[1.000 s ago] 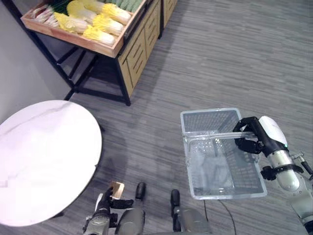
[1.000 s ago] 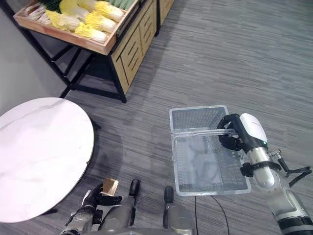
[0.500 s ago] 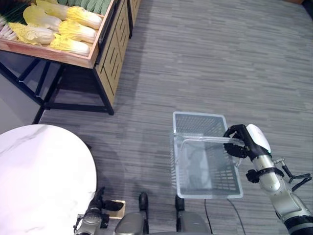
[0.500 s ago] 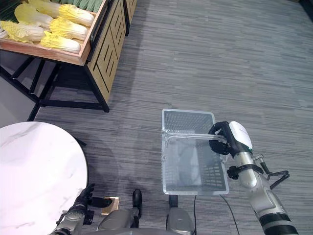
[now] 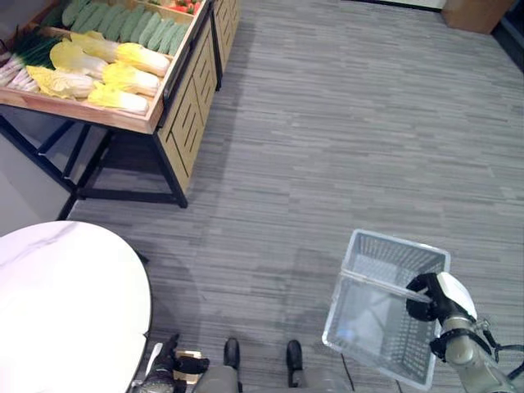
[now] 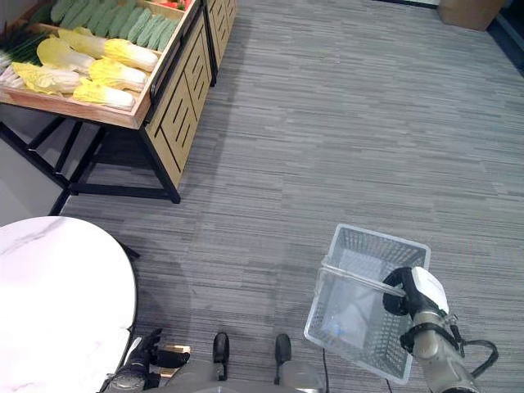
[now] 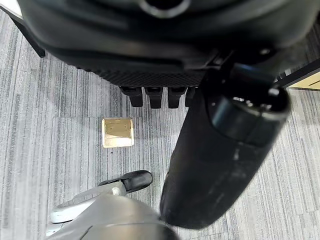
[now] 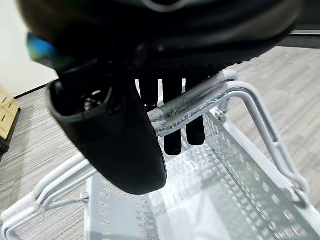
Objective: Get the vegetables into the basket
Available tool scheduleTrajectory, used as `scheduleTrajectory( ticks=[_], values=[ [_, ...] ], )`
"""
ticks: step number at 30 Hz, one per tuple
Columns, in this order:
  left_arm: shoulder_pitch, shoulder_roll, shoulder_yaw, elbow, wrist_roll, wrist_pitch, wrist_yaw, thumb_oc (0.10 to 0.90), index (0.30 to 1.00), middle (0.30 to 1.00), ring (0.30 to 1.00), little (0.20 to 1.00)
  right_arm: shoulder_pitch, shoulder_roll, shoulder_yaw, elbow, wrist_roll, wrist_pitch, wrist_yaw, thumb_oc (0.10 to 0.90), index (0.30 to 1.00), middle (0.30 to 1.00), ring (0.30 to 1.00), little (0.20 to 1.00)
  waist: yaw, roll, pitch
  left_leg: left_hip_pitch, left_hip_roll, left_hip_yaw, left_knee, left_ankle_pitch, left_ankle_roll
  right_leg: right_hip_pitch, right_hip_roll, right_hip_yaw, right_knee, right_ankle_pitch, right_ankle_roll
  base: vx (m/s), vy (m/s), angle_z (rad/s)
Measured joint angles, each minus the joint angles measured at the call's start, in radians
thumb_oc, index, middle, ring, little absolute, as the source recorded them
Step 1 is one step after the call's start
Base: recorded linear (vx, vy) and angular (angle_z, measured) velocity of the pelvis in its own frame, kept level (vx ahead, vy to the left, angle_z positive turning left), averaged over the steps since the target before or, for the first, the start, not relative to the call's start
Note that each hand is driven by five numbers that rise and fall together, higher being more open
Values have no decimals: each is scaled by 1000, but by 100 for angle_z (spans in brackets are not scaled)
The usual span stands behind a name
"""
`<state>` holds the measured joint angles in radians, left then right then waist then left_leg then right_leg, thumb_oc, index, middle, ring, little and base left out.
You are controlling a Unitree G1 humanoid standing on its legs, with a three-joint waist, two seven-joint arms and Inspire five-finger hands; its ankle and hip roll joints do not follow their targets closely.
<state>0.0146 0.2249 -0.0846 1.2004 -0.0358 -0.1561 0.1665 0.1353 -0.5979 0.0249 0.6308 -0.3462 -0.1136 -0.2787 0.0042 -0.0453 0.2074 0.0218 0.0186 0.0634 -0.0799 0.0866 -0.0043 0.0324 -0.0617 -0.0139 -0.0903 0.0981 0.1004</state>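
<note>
Right wrist view, closest in, shows the right hand (image 8: 125, 125) with its fingers (image 8: 172, 135) curled over the basket's handle (image 8: 200, 97) and the thumb below it, so the handle is grasped. Beneath hangs the basket (image 8: 240, 200), a clear mesh tub with nothing but its pale bottom showing inside.

From the head, the same basket (image 5: 391, 315) hangs at the robot's lower right, tilted, above the grey plank floor (image 5: 344, 139), the right hand (image 5: 430, 296) at the handle on its outer side.

At the lower left the left hand (image 5: 168, 367) hangs low; its wrist view shows its fingers (image 7: 152, 97) spread open, holding nothing, with a small brass plate (image 7: 117, 133) on the floor beneath.

Left of it is the round white table (image 5: 57, 311).

Farthest off, at the upper left and well apart from the basket, a wooden tray (image 5: 123, 121) on a black frame holds the vegetables: yellow cabbages (image 5: 110, 78), green cucumbers (image 5: 123, 24) behind them, spring onions (image 5: 20, 61) at the left edge. A wooden cabinet (image 5: 196, 90) stands just beside the tray.
</note>
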Motion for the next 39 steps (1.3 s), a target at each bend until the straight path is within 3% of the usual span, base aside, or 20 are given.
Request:
scheduleTrajectory(
  ticks=[8,12,14,17,18,19,20,21,23,25,27,28,29,30,32,35,36,37,38,39],
  values=[
    [-24,-11,-1,27,0,-3,11,900,1000,1000,1000,1000,-30,49,-7,52,6,-1,-38,400,300,300,300,300,8,-1,-1,-68,-19,8,60,-32,15,-57,-16,21,20,15,1,-8,145,-5],
    [-56,-7,-1,55,13,10,13,900,1000,1000,1000,1000,-57,60,-11,85,12,13,-41,400,300,300,300,300,1,7,1,-72,-43,43,40,-35,47,-123,-39,51,109,1,26,40,149,-25],
    [-63,1,-1,54,18,17,19,900,1000,1000,1000,1000,-57,67,-8,82,12,13,-41,400,300,300,300,300,3,7,5,-54,-40,62,15,-33,50,-162,-36,28,181,-3,24,110,73,-26],
    [-64,28,0,52,17,16,29,900,1000,1000,1000,1000,-47,83,-8,60,12,14,-42,400,300,300,300,300,-7,-13,25,-9,-51,61,5,-36,59,-167,-49,7,250,-42,24,116,30,-3],
    [-79,54,1,52,17,18,32,900,1000,1000,1000,1000,-54,90,-8,45,12,13,-43,400,300,300,300,300,-8,-35,39,-10,-61,60,-8,-30,69,-177,-62,-19,224,-54,23,272,-59,3],
    [-74,58,1,52,17,19,32,900,1000,1000,1000,1000,-54,91,-8,46,12,13,-44,400,300,300,300,300,-6,-37,40,-7,-64,58,-8,-30,77,-162,-64,-28,153,-22,18,469,-164,-4],
    [-84,36,1,55,16,18,34,900,1000,1000,1000,1000,-64,86,-8,46,13,14,-47,400,300,300,300,300,-9,-8,57,-4,-44,37,-5,-39,82,-206,-50,-25,231,-46,32,537,-214,-5],
    [-102,21,3,55,16,18,38,900,1000,1000,1000,1000,-91,85,-8,36,14,14,-57,400,300,300,300,300,-17,19,86,-14,-20,36,10,-47,74,-284,-32,-18,298,-82,21,435,-193,10],
    [-122,4,2,76,16,24,40,900,1000,1000,1000,1000,-98,90,-17,21,42,20,-68,400,300,300,300,300,-47,35,105,-33,-10,-2,53,-72,50,-314,-42,7,176,-66,42,223,-134,46],
    [-114,-8,-1,70,17,20,31,900,1000,1000,1000,1000,-72,93,-18,21,48,29,-69,400,300,300,300,300,-57,9,108,17,-25,-41,38,-87,29,-295,-80,-1,104,-25,37,204,-168,72],
    [-91,-10,1,65,16,16,29,900,1000,1000,1000,1000,-40,98,-18,33,48,32,-69,400,300,300,300,300,-47,-22,90,71,-24,-74,15,-108,0,-283,-101,-20,143,17,26,223,-216,68],
    [-74,-18,-6,67,17,18,29,900,1000,1000,1000,1000,-35,99,-21,44,48,40,-68,400,300,300,300,300,-49,-7,74,91,18,-81,23,-129,-34,-272,-76,-71,174,15,21,197,-249,43],
    [-58,-33,8,64,15,17,29,900,1000,1000,1000,1000,-45,86,-23,43,48,41,-68,400,300,300,300,300,-41,18,60,87,45,-84,108,-149,-38,-248,-32,-82,156,9,7,259,-322,42],
    [-58,-43,23,77,16,18,29,900,1000,1000,1000,1000,-54,67,-23,44,48,40,-68,400,300,300,300,300,-48,39,47,86,74,-96,141,-132,-45,-213,2,-109,136,3,-40,306,-378,26],
    [-61,-44,17,87,16,16,29,900,1000,1000,1000,1000,-52,36,-40,22,48,34,-68,400,300,300,300,300,-44,45,22,59,121,-148,207,-92,-106,-168,49,-146,101,-15,-88,245,-306,35],
    [-85,-41,19,39,15,18,30,900,1000,1000,1000,1000,-52,14,-60,-53,48,26,-69,400,300,300,300,300,-41,37,25,-104,130,-205,501,-38,-180,-154,83,-162,111,-53,-159,149,-250,25],
    [-112,-38,15,27,11,17,30,900,1000,1000,1000,1000,-39,9,-72,-52,49,16,-76,400,300,300,300,300,-39,21,37,-218,109,-200,685,-14,-188,-138,70,-183,101,-52,-184,91,-19,48],
    [-139,-37,-4,25,6,12,31,900,1000,1000,1000,1000,-21,12,-81,-48,49,25,-76,400,300,300,300,300,-31,3,46,-275,88,-166,709,-57,-166,-124,59,-198,95,-43,-177,150,-5,41],
    [-141,-40,-4,15,6,9,33,900,1000,1000,1000,1000,-30,15,-75,-34,49,23,-76,400,300,300,300,300,-26,0,45,-298,74,-143,631,-69,-160,-112,56,-197,106,-48,-168,264,61,33],
    [-155,-43,-17,10,6,6,34,900,1000,1000,1000,1000,-26,21,-76,-29,50,22,-87,400,300,300,300,300,-28,-9,46,-313,58,-66,362,-50,-130,-83,56,-204,69,-85,-114,266,124,9]
  ],
)
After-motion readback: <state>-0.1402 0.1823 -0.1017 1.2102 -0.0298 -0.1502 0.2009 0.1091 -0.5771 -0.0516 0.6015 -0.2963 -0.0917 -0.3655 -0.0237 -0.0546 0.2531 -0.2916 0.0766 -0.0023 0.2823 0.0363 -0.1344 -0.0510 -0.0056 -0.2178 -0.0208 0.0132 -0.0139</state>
